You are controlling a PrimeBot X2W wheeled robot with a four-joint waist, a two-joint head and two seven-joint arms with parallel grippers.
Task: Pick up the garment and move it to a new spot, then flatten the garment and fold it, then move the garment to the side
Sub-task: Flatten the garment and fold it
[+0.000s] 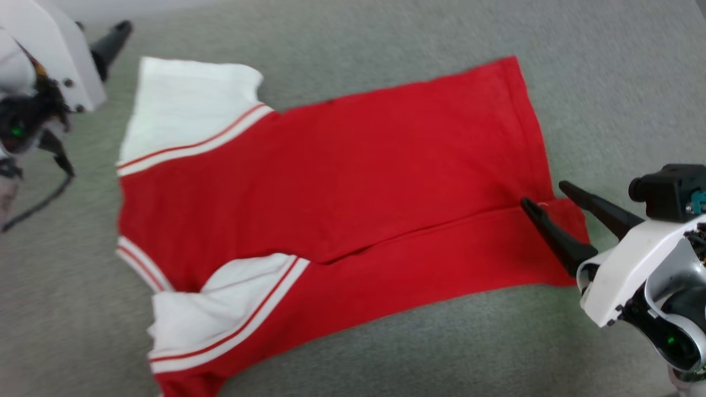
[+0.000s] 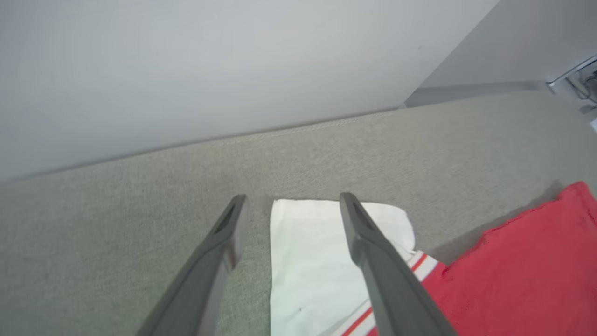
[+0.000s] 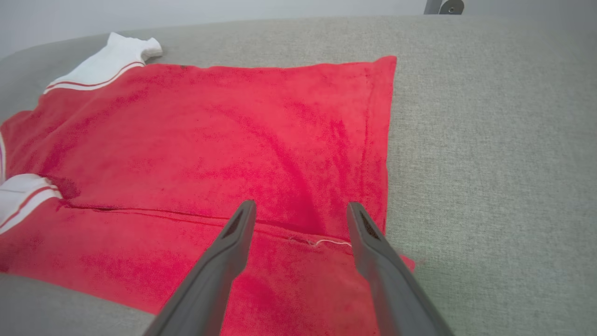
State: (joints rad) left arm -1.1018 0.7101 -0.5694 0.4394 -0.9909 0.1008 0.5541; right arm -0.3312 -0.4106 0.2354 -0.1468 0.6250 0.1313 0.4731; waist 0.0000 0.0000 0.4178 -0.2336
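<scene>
1. Lying spread across the middle of the head view, the red short-sleeved jersey with white-and-red striped trim (image 1: 342, 182) rests on a grey-green woven upholstered surface (image 1: 386, 353). Its long axis runs from the white sleeves at the left to the hem at the right.
2. The lower long panel (image 1: 419, 259) is already turned over the body, and its edge makes a seam-like line along that axis.
3. The right gripper (image 1: 543, 194), at the lower right, points up-left with its fingers parted and nothing between them. Its tips are at the hem, where the folded edge ends.
4. The left gripper (image 2: 293, 199) is likewise spread and empty. In its wrist view it straddles the white upper sleeve (image 2: 308, 261), but it hovers clear of the cloth.
5. Each arm is nearest one end, so a hem-to-sleeve fold likely falls to the right.
6. The cloth looks thin, limp and matte, creased softly near the hem, and the surface is coarse and probably grips it
</scene>
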